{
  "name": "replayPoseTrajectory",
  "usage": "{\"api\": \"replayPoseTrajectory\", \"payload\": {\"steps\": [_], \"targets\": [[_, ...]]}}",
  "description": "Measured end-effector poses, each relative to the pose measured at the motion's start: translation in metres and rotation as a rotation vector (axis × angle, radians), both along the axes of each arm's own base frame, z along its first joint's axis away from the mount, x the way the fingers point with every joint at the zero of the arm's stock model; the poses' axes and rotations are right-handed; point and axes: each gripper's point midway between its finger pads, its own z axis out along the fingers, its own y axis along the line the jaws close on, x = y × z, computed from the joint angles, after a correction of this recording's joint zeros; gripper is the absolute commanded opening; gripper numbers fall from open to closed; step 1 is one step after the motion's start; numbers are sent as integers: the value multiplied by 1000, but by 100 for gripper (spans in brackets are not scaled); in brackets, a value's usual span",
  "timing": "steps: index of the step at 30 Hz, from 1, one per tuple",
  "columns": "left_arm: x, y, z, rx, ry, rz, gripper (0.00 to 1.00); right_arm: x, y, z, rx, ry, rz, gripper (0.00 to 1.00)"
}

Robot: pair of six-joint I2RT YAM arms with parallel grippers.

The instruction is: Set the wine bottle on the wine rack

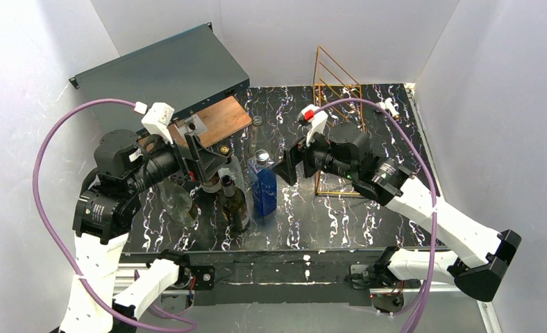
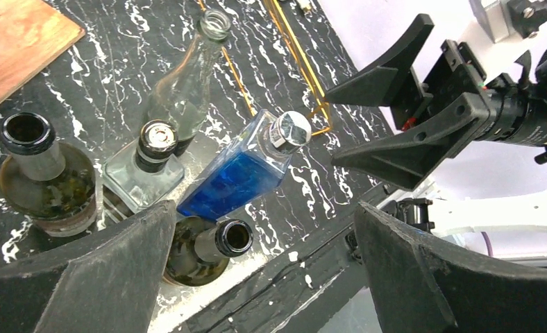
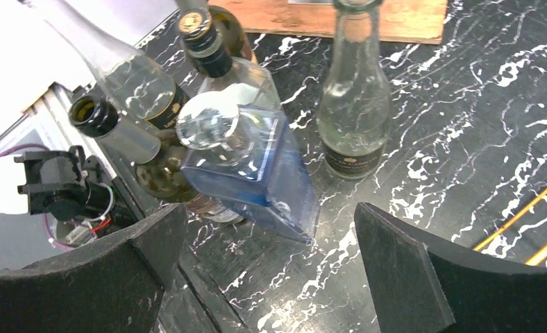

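A: How do the jaws stand?

B: We see the left gripper (image 2: 264, 207) with its matte black, wedge-shaped fingers spread wide; nothing is pinched between them; it hangs above a cluster of bottles, looking down on their mouths. The right gripper (image 3: 268, 208) is spread just as wide and holds nothing; it faces the same cluster from the right; whether either one touches glass, we cannot tell.

A: And the wine bottle?

B: The dark green glass wine bottle (image 2: 205, 253), round and open-mouthed, stands upright on the black white-veined marble-look table (image 1: 368, 208), at the near side of the cluster; it is well apart from the tall gold wire wine rack (image 1: 337, 87); that stands at the far right by the back wall, its thin slanted rungs rising behind the right arm.

A: What crowds it?

B: Just beside it we find the square clear glass bottle of blue liquid with a faceted silver stopper (image 2: 239, 177); this one stands between the wine bottle and the right gripper. Near it are a square clear bottle with a black neck and gold cap (image 2: 149, 163); a dark olive bottle with an open mouth (image 2: 45, 180); a slim clear round bottle (image 2: 184, 87) farther back; a larger clear round bottle (image 1: 177, 201) at the cluster's left. A flat reddish-brown board (image 1: 219, 119) lies at the far left, just beside a dark grey metal box (image 1: 163, 69).
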Motion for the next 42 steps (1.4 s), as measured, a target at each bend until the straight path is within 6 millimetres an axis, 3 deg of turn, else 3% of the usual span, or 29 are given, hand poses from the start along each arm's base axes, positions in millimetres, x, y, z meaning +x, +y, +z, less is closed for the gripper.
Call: {"api": "replayPoseTrajectory", "payload": {"steps": [5,11,18,35,42], "targets": [[0,-7,-2,-36,24,-22,99,-19,14,-3,-19,-35,42,100],[3,-13,-6,-78,64,-30,99,-38,23,-21,-73,-65,29,100],[4,-19,-5,-113,93,-40,99,-29,23,-26,-109,-106,-79,100],[11,-24,-4,-146,127,-40,99,-25,37,-61,-161,-191,-196,100],[8,-24,-6,-159,126,-39,99,-17,45,-63,-155,-233,-274,100]]}}
